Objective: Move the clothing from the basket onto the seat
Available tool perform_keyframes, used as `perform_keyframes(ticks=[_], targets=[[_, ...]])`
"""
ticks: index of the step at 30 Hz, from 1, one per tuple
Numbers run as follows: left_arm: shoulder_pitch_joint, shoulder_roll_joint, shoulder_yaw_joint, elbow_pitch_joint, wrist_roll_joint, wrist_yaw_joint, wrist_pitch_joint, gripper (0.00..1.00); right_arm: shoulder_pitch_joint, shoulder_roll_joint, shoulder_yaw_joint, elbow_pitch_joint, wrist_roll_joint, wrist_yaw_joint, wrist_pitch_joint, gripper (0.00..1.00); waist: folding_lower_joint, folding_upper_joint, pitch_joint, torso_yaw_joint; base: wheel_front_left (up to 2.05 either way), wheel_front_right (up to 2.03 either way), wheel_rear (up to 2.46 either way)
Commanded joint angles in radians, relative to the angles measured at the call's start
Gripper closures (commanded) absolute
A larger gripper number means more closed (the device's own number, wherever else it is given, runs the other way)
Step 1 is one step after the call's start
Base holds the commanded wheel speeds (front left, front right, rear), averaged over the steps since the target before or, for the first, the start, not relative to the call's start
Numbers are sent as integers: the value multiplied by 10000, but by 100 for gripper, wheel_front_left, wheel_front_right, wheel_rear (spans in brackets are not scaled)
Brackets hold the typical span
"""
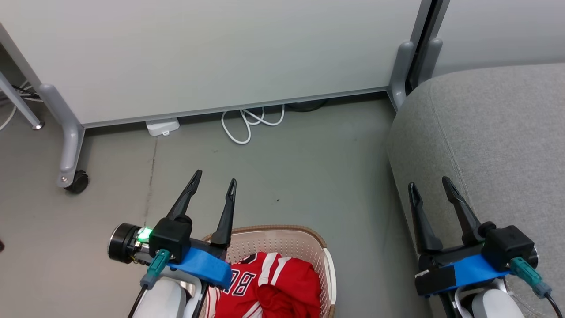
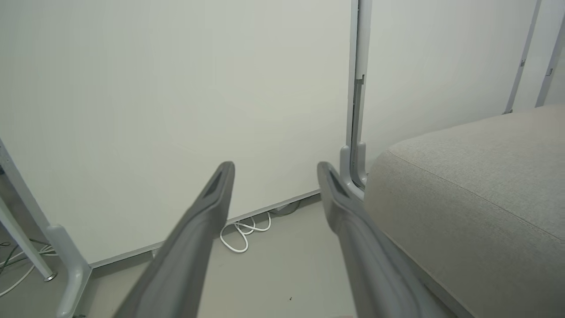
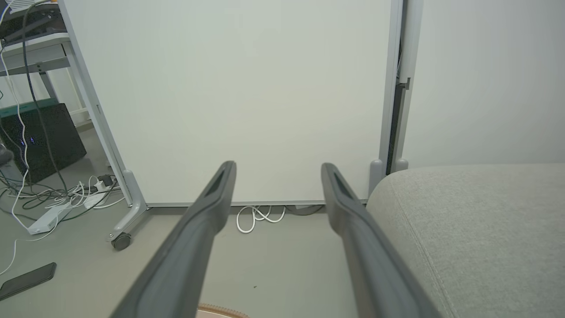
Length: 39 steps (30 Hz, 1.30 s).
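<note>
The cream perforated basket (image 1: 282, 240) with a brown rim sits on the floor at the bottom centre of the head view. Red clothing (image 1: 273, 287) lies bunched inside it, a jersey with white stripes and dark numerals on top. The grey seat (image 1: 490, 132) fills the right side. My left gripper (image 1: 215, 179) is open, held above the basket's far left rim, fingers pointing level towards the white panel. My right gripper (image 1: 428, 183) is open too, hovering at the seat's near left edge. Both hold nothing. A sliver of the basket rim (image 3: 220, 311) shows in the right wrist view.
A white partition panel (image 1: 212, 53) on grey wheeled legs (image 1: 70, 150) stands across the back. A coiled white cable (image 1: 249, 121) and a small white box (image 1: 162, 126) lie at its foot. A dark phone (image 3: 26, 280) and a power strip (image 3: 48, 218) lie on the floor far left.
</note>
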Motion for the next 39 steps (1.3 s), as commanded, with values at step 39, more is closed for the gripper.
perform_keyframes(ticks=[39], targets=[[-5952, 2171, -8424, 7057, -1945, -67, -30, 0, -3451, -34, 645, -1603, -366, 22, -48, 0, 0, -1, 6011, -2422, 0, 0, 0]])
